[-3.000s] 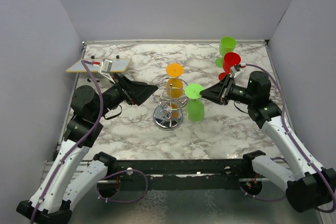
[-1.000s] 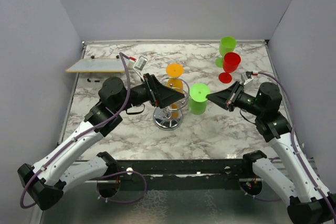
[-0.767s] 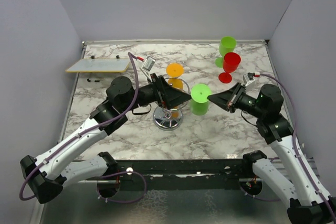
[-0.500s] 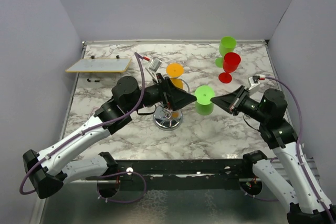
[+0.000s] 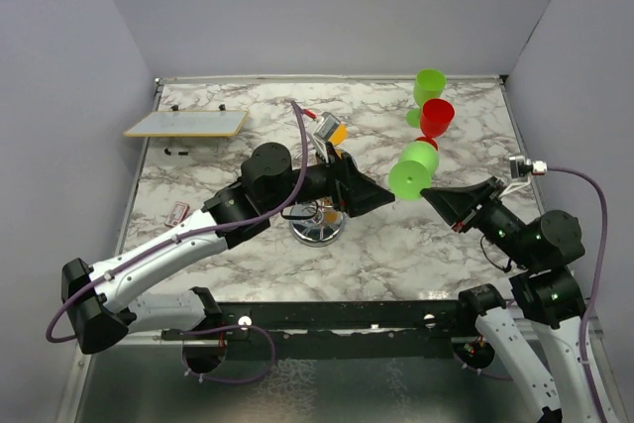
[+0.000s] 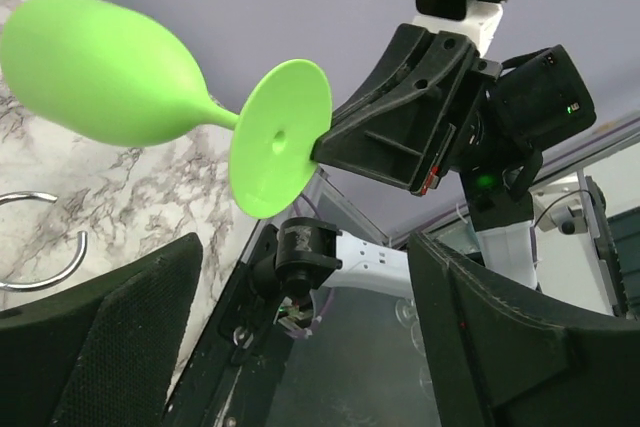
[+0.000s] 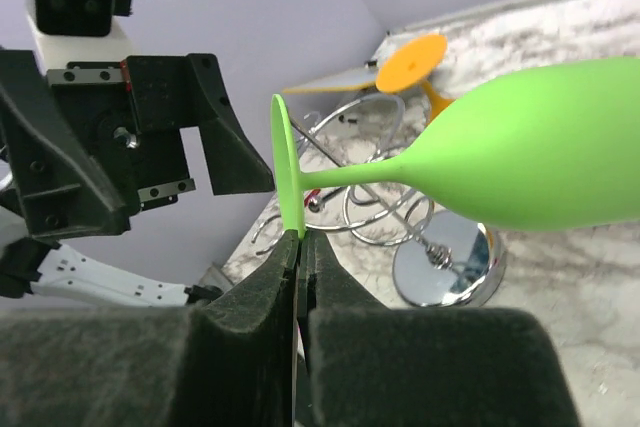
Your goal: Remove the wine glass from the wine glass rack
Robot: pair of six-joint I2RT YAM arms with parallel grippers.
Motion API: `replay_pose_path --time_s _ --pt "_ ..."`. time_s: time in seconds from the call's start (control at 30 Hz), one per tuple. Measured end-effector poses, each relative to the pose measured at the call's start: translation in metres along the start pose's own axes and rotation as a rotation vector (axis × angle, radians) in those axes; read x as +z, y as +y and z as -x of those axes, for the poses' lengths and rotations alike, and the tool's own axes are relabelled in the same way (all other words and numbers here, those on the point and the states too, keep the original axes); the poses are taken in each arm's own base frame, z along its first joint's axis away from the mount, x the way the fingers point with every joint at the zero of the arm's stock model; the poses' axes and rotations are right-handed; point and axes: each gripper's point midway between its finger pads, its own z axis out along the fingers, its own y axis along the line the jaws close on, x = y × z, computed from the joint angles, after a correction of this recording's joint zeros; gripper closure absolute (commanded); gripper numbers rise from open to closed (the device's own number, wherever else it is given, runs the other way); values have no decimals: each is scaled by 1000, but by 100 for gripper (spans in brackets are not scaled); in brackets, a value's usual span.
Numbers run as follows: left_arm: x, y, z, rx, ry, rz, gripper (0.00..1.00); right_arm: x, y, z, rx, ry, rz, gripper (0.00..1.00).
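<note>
- R pincer (image 7: pixel 298 237) is pinching the rim of the lime-green wine glass's (image 5: pixel 413 167) foot. Jaws are nearly shut, w/ only the thin disc between them.
- Glass is hanging sideways in the air, bowl pointing toward the far R of the counter (image 5: pixel 248 245), off to the R of the wine glass rack (image 5: pixel 317 228) and not touching it.
- L pincer (image 5: pixel 384 196) is reaching over the rack w/ jaws spread wide, holding nothing and sitting near the glass foot.
- An orange wine glass (image 5: pixel 337 133) is sitting on the rack's loops.
- Red (image 5: pixel 436 118) and green (image 5: pixel 430 83) glasses are standing far R.
- Looks to me like the lift-off itself is done; prob. handing the glass over to the L pincer is next.
</note>
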Motion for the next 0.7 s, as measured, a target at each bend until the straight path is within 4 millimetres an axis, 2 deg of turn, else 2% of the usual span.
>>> replay_pose_path --time_s 0.17,0.33,0.53,0.7 --pt "7 -13 -2 31 10 -39 33 -4 16 13 -158 -47 77 99" --pt "18 -23 -9 72 37 -73 50 -7 37 15 -249 -45 188 99" --pt "20 -22 -11 101 41 -75 57 -12 57 13 -300 -31 296 99" --pt "18 -24 -7 122 23 -78 63 -14 63 10 -313 -20 331 99"
